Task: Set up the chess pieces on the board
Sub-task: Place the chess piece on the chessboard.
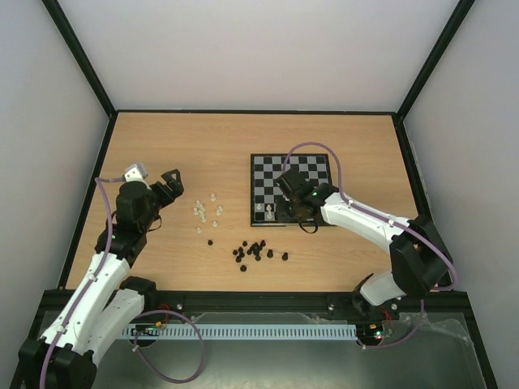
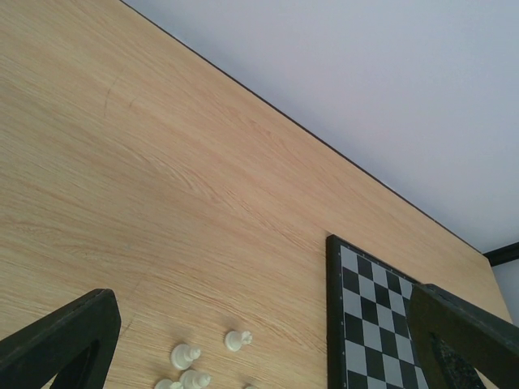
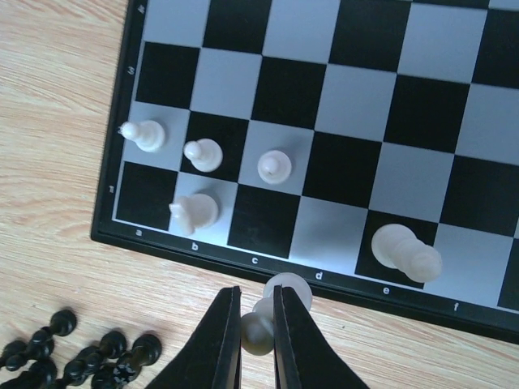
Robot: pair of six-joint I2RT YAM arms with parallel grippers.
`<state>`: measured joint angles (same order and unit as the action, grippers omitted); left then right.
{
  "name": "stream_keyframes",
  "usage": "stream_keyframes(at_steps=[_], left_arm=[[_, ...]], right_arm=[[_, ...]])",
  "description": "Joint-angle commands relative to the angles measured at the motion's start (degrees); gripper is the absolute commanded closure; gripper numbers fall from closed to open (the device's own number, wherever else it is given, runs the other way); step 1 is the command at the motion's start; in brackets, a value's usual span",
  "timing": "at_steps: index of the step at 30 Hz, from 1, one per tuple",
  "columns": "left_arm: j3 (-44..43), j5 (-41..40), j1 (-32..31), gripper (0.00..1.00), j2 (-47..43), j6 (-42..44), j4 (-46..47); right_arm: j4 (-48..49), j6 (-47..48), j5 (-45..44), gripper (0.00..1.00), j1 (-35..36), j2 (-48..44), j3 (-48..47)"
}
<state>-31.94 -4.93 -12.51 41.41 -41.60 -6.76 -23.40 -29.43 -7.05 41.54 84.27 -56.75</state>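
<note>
The right gripper (image 3: 258, 344) is clamped almost fully closed on a small white chess piece (image 3: 280, 290), pinched low between its two black fingers (image 3: 223, 348), right at the near border of the chessboard (image 3: 203, 253) beside the letter "d"; the piece's round base overlaps that dark border, though whether it touches the board or the wood cannot be told. On the board's near left corner, three white pawns (image 3: 203, 154) stand in a row on the second rank in files a, b and c, a white knight (image 3: 195, 212) occupies b1 just in front of the middle pawn, and a larger white piece (image 3: 405, 251) sits on e1, well apart from the others; the wrist view does not show clearly whether it is a king or a queen. Across the wooden table (image 1: 162, 138), the left gripper (image 2: 261, 312) hangs with its jaws spread wide and nothing between them, its fingers (image 2: 69, 336) framing wood, a few loose white pieces and part of the chessboard. A scatter of loose white pieces (image 1: 207, 211) lies on the table between the left gripper and the board's left edge, clear of both. A cluster of black pieces (image 1: 255, 251) sits on the wood nearer the arm bases, just off the board's near left corner and apart from the white ones.
</note>
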Motion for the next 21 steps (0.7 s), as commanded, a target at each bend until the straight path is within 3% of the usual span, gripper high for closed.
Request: stream_keyframes(at_steps=[1,21], left_arm=[[0.5,0.1,-0.1,0.00,-0.1,0.5,1.6],[0.7,0.2,0.0,0.01,0.1,0.6,1.8]], right_arm=[[1.2,-1.2,-1.2,0.92,-0.7,-1.5,2.6],[7.0,-0.3,0.2,0.92,-3.5,3.7,3.1]])
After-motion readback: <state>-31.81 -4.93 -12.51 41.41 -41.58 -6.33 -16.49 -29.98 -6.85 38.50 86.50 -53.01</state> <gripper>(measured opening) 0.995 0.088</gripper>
